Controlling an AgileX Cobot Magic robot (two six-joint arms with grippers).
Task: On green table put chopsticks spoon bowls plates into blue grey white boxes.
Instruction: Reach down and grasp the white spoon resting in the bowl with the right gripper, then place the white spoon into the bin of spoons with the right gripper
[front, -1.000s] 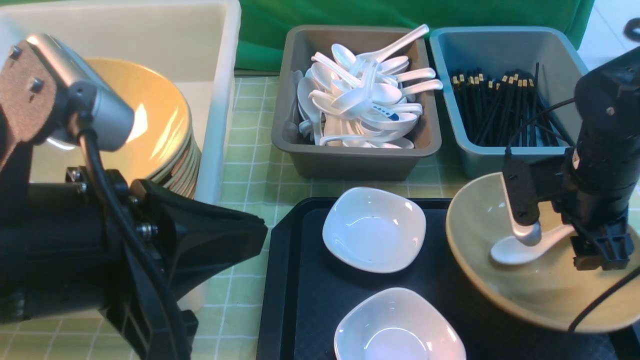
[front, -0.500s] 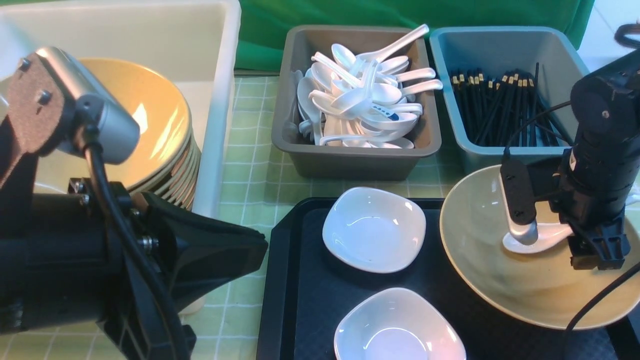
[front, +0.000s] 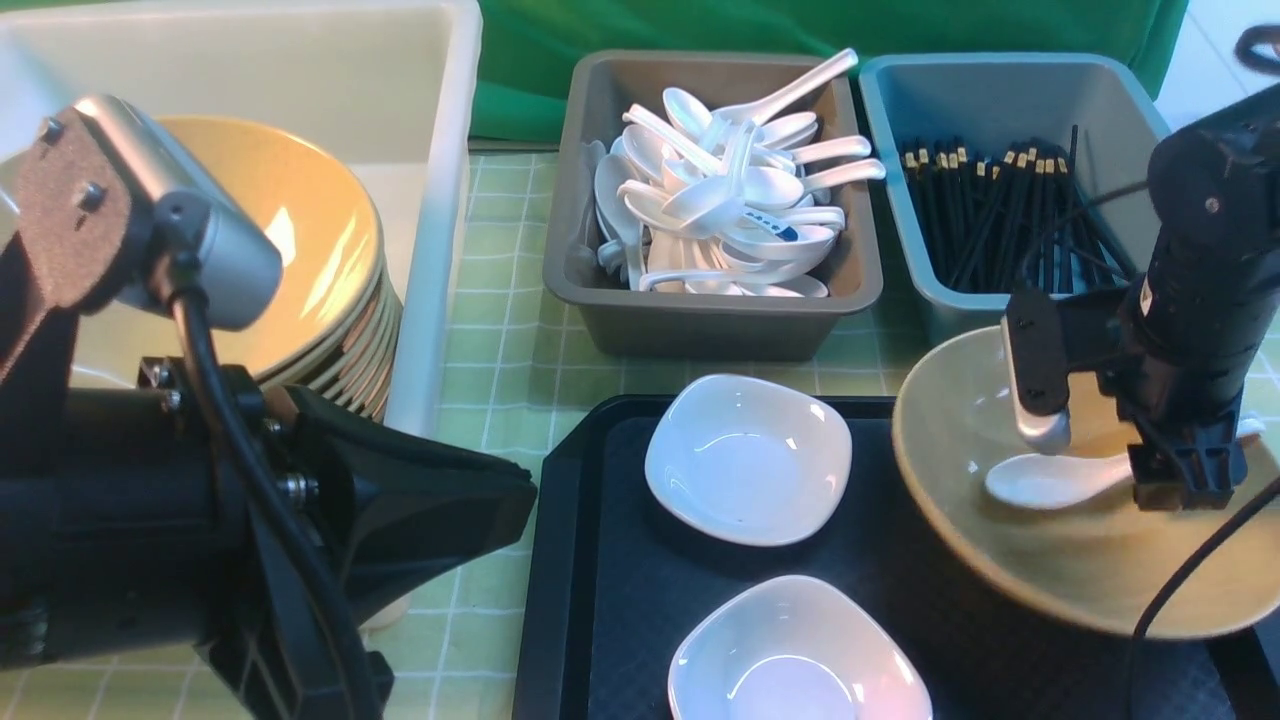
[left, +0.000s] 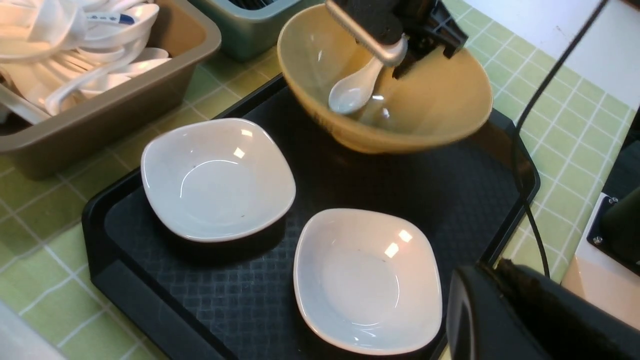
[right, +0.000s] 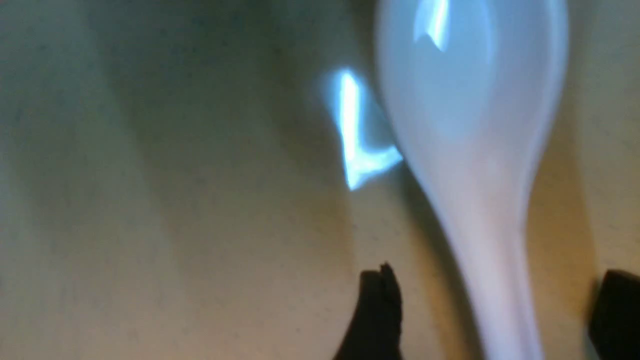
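- A green checked table (front: 500, 330) is carrying the whole set, with a green cloth (front: 700, 25) hanging behind it.
- A white box (front: 430, 200) is standing at the far left and holding a stack of tan bowls (front: 320, 240).
- A grey box (front: 700, 325) is sitting in the middle at the back, piled with white spoons (front: 720, 200).
- Just beside it on the right, a blue box (front: 1000, 85) is holding black chopsticks (front: 1000, 210).
- A black tray (front: 620, 600) is lying in front of the boxes, with two white dishes (front: 748, 458) (front: 795, 655) resting on it, one behind the other.
- A large tan bowl (front: 1050, 570) is sitting on the tray's right side.
- A single white spoon (front: 1040, 480) is lying inside that bowl, its scoop pointing left.
- The right gripper (front: 1112, 458) is reaching down into the bowl. Its fingers are standing apart on either side of the spoon's handle, with a gap showing in the right wrist view.
- The left gripper (front: 480, 490) is hanging high over the table beside the tray's left edge; I cannot tell whether its fingers are apart or together.
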